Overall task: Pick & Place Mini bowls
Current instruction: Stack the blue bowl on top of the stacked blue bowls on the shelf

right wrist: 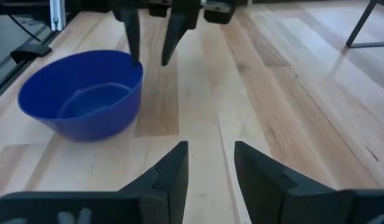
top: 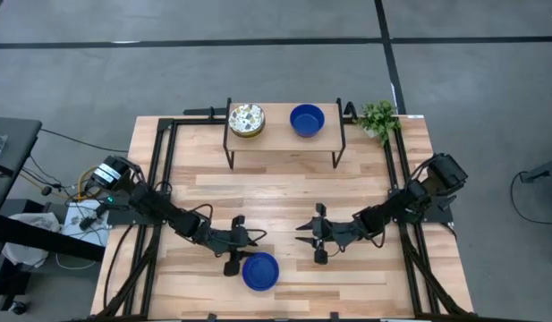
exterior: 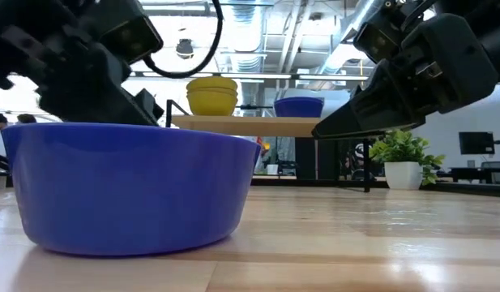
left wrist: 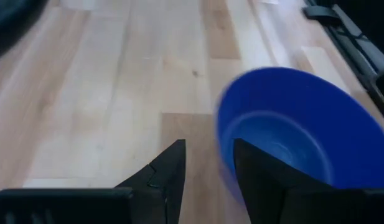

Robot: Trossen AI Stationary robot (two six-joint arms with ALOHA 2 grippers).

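One cobalt blue mini bowl sits upright on its base near the table's near edge; it fills the left of the low view. My left gripper is open and slants down at the bowl's rim. One finger is over the bowl's inside, the other outside. My right gripper is open, to the bowl's right and apart from it. A stack of speckled bowls and another blue bowl rest on a raised shelf. My left gripper has its two open fingers on either side of the blue bowl's rim, coming from above and slanting down. I cannot tell whether either finger touches the rim. The bowl stands upright on the table.
The wooden shelf on dark legs stands at the table's far side. A potted plant is at the far right corner. Black frame rails run along the table's left and right sides. Bare wood lies between the shelf and the grippers.
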